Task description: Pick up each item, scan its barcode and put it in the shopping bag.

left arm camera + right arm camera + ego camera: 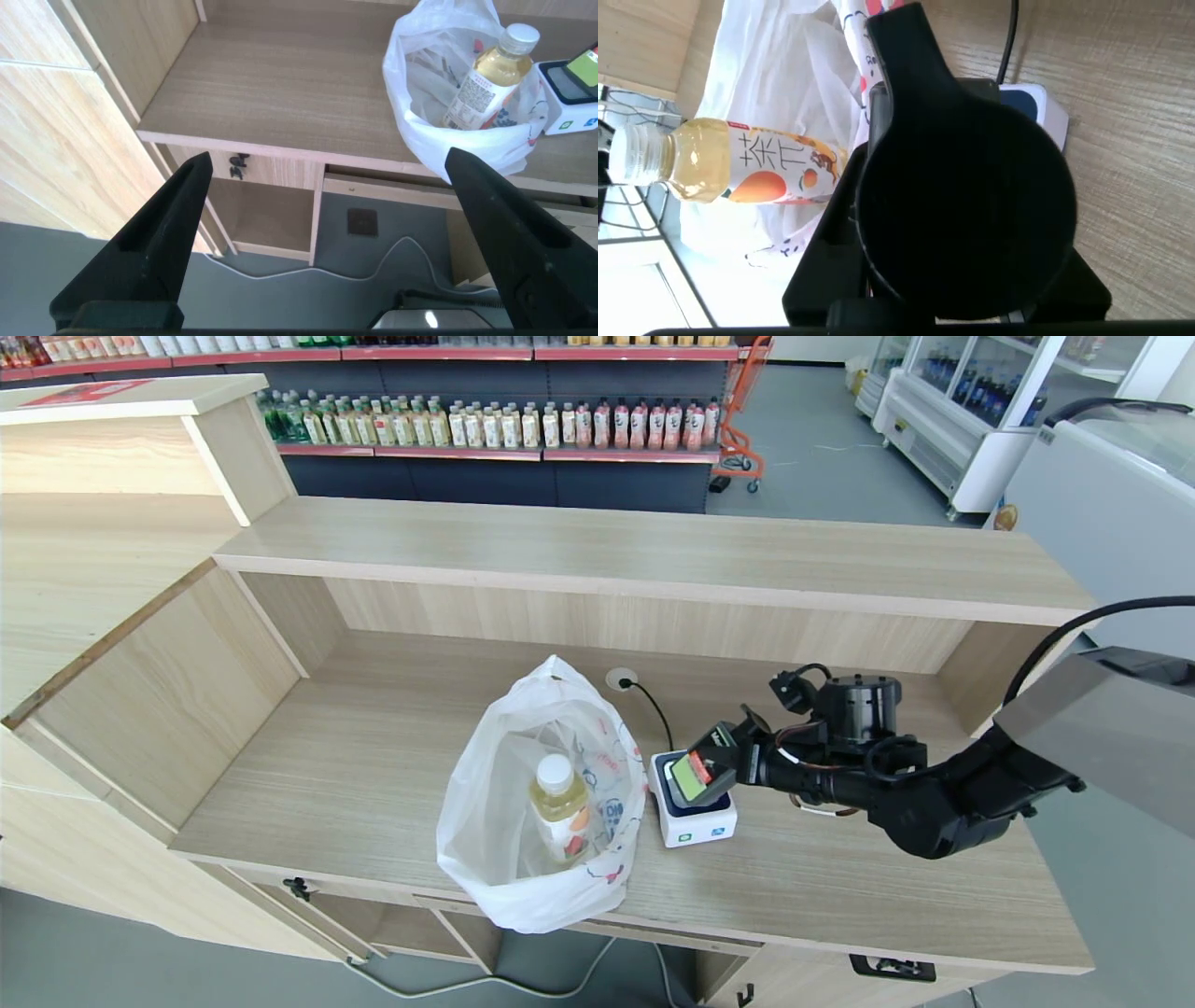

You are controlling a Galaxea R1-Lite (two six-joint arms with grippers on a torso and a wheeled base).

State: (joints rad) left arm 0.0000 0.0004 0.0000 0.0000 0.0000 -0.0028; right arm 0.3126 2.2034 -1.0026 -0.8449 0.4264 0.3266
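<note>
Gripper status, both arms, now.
Left gripper: open, holding nothing.
Right gripper: closed on a small green pack, held over the scanner.

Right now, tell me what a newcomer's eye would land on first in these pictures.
The white shopping bag stands open in the middle of the wooden counter, with a bottle of pale yellow drink upright inside it. Just to its right, the right gripper holds a small green and red pack over the white scanner.
</note>
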